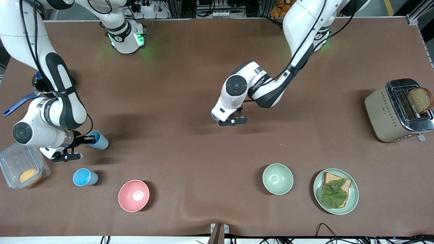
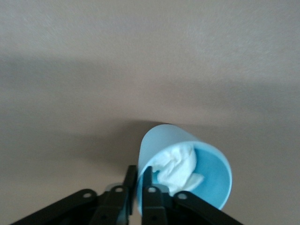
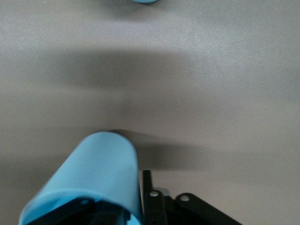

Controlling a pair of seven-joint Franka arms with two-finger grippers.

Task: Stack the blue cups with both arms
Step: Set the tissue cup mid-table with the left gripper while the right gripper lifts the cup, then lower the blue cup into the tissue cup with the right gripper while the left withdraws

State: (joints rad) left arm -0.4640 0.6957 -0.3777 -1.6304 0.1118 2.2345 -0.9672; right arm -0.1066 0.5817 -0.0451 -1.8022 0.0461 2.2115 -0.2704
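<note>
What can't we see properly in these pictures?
1. Front view: the left gripper, over the table's middle, hides the left cup under its wrist.
2. Right wrist view: the picture's edge cuts off the standing cup.
3. Right wrist view: the right gripper, near the box, shows only part of the right cup's inside.

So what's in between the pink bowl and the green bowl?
Nothing. There is only bare brown table between the pink bowl and the pale-green bowl. The front view shows that.
</note>
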